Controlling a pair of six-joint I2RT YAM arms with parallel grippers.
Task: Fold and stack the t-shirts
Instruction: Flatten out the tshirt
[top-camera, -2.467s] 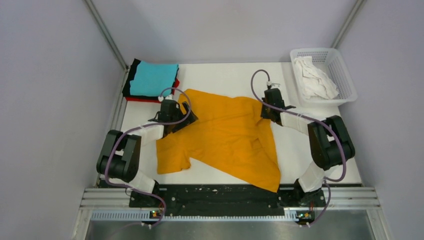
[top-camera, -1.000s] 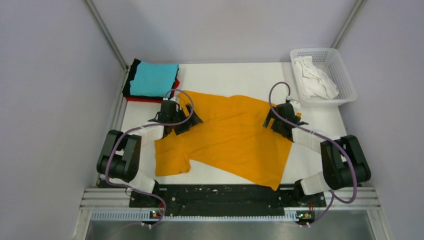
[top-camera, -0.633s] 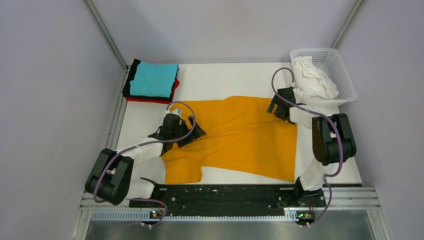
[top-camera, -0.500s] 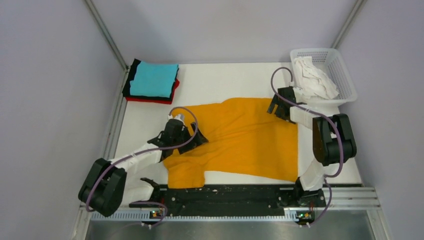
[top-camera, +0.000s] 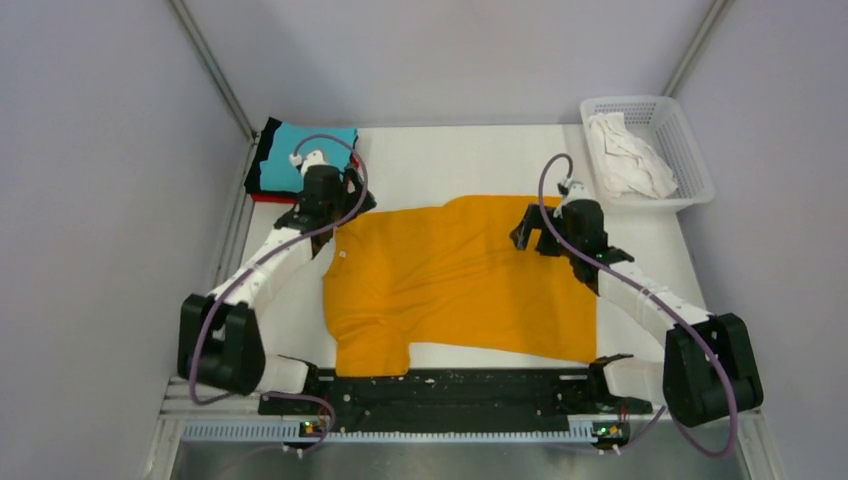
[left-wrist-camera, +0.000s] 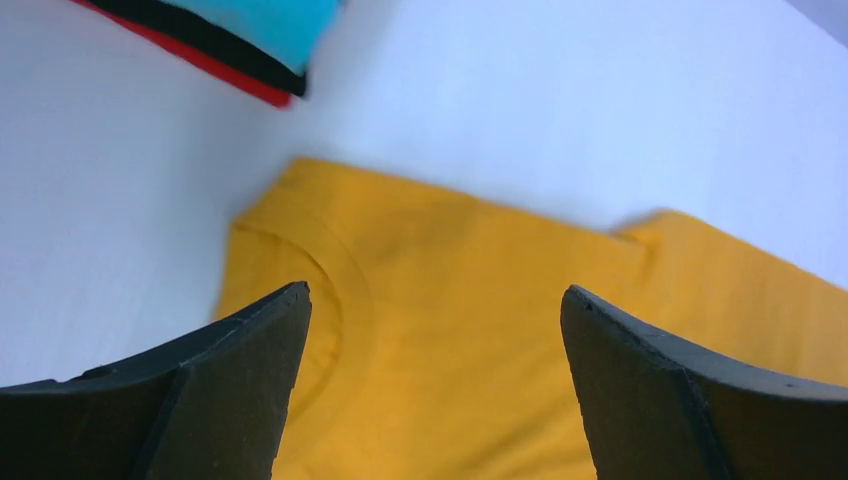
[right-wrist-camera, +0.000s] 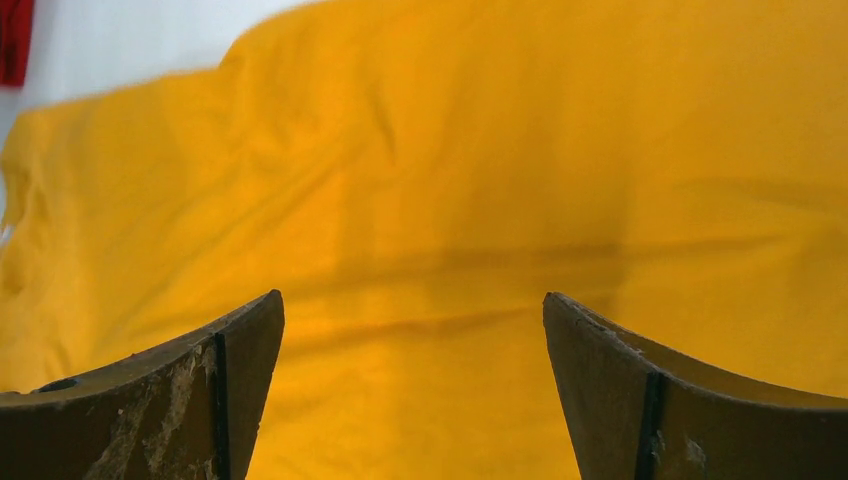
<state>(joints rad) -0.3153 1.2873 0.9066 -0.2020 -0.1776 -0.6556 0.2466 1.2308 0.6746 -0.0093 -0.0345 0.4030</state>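
The orange-yellow t-shirt (top-camera: 455, 285) lies spread flat in the middle of the table, collar to the left. My left gripper (top-camera: 333, 207) hovers open over its back left corner; in the left wrist view, gripper (left-wrist-camera: 435, 292), the collar and shirt (left-wrist-camera: 480, 330) show between the wide fingers. My right gripper (top-camera: 535, 238) stands open above the shirt's back right part, and the right wrist view, gripper (right-wrist-camera: 412, 296), is filled with orange cloth (right-wrist-camera: 450, 180). Neither holds anything. Folded cyan (top-camera: 300, 155), black and red t-shirts are stacked at the back left. A white t-shirt (top-camera: 625, 155) lies crumpled in the basket.
The white mesh basket (top-camera: 690, 175) stands at the back right corner. The folded stack (left-wrist-camera: 250, 30) sits just behind the left gripper. Grey walls close in the table on three sides, and the arm bases and a black rail line the near edge.
The orange shirt went from slanted and bunched to lying square and flat. The left gripper moved a little back and up to the shirt's back left corner. The right gripper opened and rose over the shirt's back right part.
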